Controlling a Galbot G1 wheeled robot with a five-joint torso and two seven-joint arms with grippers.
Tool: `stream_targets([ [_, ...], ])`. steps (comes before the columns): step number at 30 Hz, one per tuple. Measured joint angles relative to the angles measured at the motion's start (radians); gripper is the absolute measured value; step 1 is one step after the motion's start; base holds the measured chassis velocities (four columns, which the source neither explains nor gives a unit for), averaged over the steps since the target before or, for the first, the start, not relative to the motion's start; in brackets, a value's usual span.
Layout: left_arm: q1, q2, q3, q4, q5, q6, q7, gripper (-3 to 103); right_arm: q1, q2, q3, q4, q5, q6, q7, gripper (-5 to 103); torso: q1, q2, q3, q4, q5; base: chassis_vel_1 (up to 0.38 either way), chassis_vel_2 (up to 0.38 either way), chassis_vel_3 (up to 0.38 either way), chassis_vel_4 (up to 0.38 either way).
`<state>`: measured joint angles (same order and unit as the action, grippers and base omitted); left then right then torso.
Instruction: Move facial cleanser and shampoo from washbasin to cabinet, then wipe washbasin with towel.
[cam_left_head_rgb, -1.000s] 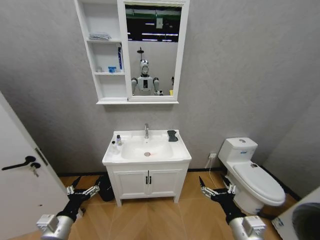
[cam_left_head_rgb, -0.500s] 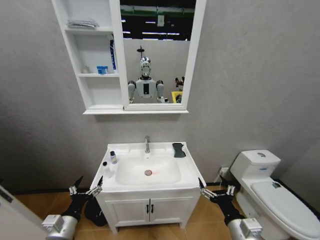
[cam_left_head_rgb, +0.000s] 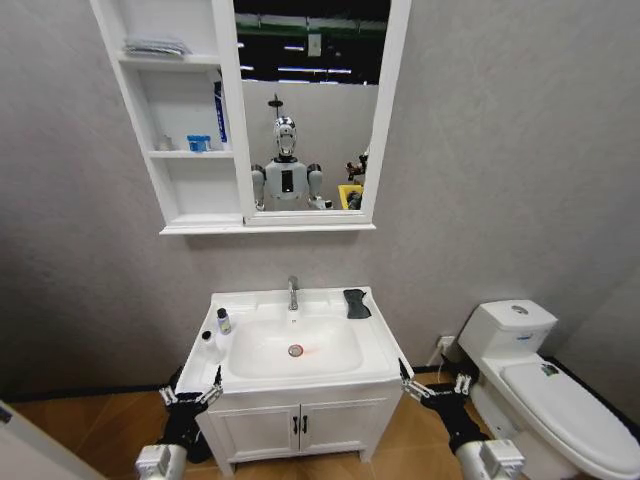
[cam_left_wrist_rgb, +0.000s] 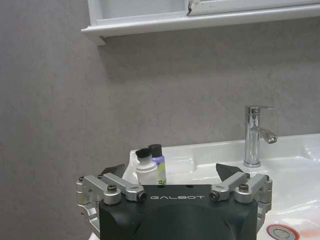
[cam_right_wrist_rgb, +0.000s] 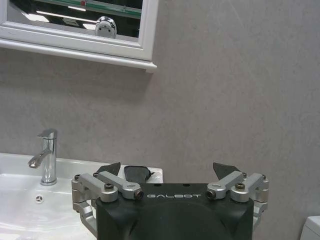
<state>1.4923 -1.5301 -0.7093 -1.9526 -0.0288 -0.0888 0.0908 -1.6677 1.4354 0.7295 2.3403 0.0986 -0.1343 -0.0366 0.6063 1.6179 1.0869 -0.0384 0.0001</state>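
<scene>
1. The washbasin (cam_left_head_rgb: 375, 345) stands against the grey wall, its chrome tap (cam_left_head_rgb: 293, 292) at the far middle of the rim and a reddish drain ring (cam_left_head_rgb: 295, 350) in the bowl.
2. Two small bottles stand on the left rim: a white bottle with a black cap (cam_left_wrist_rgb: 146, 167), and a purple-tinted bottle with a black cap (cam_left_wrist_rgb: 157, 161) just beside it, on its far side.
3. The towel (cam_left_head_rgb: 356, 303), dark and folded, lies on the far right corner of the rim, to the right of the tap.
4. The cabinet (cam_left_head_rgb: 186, 205) hangs on the wall above, its open shelves on the left and the mirror (cam_left_head_rgb: 310, 100) on the right.
5. On the shelves there is a pale folded cloth (cam_left_head_rgb: 153, 46) on the top one, and a blue tube (cam_left_head_rgb: 219, 112) with a small blue box (cam_left_head_rgb: 199, 143) on the middle one.
6. The left gripper (cam_left_head_rgb: 192, 395) hangs low at the near left corner of the vanity, fingers spread wide and holding nothing.
7. The right gripper (cam_left_head_rgb: 434, 386) hangs low at the near right corner, fingers likewise spread wide and empty.
8. A white toilet (cam_left_head_rgb: 545, 375) stands to the right of the basin.
</scene>
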Motion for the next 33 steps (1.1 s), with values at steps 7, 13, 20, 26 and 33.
stream_targets([
  [7,-0.068,0.000,0.041,0.081,0.004,0.029,-0.030,100,0.028,0.007,0.005,-0.009,0.021,-0.004,0.016,100,0.001,0.000,0.000,0.0002,0.0000,0.000,0.000,0.000,0.000],
  [13,-0.172,0.009,0.045,0.163,0.004,0.075,-0.084,100,0.022,0.014,-0.001,-0.047,0.041,0.048,0.001,100,0.001,0.000,0.000,0.0000,-0.0002,0.000,0.000,0.000,0.000],
  [20,-0.277,0.027,0.045,0.240,-0.015,0.145,-0.128,100,0.034,0.003,-0.001,-0.089,0.067,0.075,-0.004,100,0.001,0.000,0.000,0.0001,-0.0001,0.000,0.000,0.000,0.000],
  [26,-0.363,0.035,0.062,0.320,-0.027,0.157,-0.144,100,0.036,0.002,0.005,-0.094,0.097,0.089,0.001,100,0.001,0.000,0.000,0.0000,-0.0001,0.000,0.000,0.000,0.000],
  [33,-0.416,0.032,0.066,0.376,-0.027,0.149,-0.147,99,0.030,0.009,0.007,-0.097,0.108,0.096,0.007,100,0.000,0.000,0.000,0.0000,-0.0001,0.000,0.000,0.000,0.000],
])
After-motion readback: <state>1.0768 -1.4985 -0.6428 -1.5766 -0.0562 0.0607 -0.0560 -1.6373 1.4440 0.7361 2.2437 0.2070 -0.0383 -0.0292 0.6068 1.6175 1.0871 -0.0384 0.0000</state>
